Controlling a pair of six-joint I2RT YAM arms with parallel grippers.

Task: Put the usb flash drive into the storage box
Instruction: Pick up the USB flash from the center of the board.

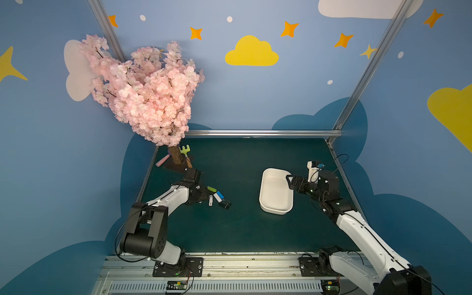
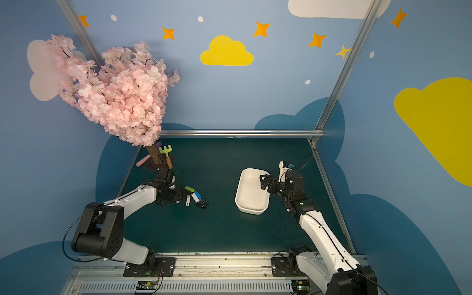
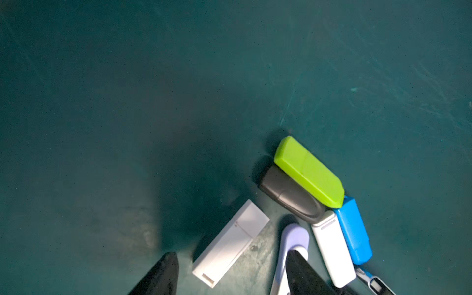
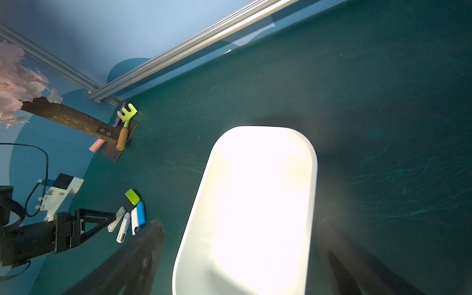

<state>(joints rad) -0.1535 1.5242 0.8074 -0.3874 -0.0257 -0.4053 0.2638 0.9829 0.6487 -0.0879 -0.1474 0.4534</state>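
Taking 12 o'clock as the back wall in both top views, the shallow white plastic storage box (image 1: 274, 211) with rounded corners sits empty at about 3 o'clock on the dark green counter (image 1: 229, 229). A huddle of small plastic sticks lies well apart from it at 9 o'clock.

The left gripper (image 3: 232, 252) is low over that huddle with its jaws apart, straddling the flat white rectangular USB flash drive (image 3: 229, 245). A sliver of counter shows on either side of the drive, so I judge it framed but not yet clamped. This drive lies loose at the huddle's edge, which is probably why it is the one picked. The lime-green drive (image 3: 309, 171), dark grey drive (image 3: 291, 196), blue drive (image 3: 353, 229) and white slotted drive (image 3: 332, 250) are packed touching one another. One jaw tip stands over the lavender-ended white stick (image 3: 293, 237), which might be dragged along when the jaws come together.

The right gripper (image 1: 292, 183) hangs over the box's 2 o'clock rim with its jaws wide and holding nothing, seemingly ready to steady the box.

No brand, label or writing can be read on any drive or on the box.
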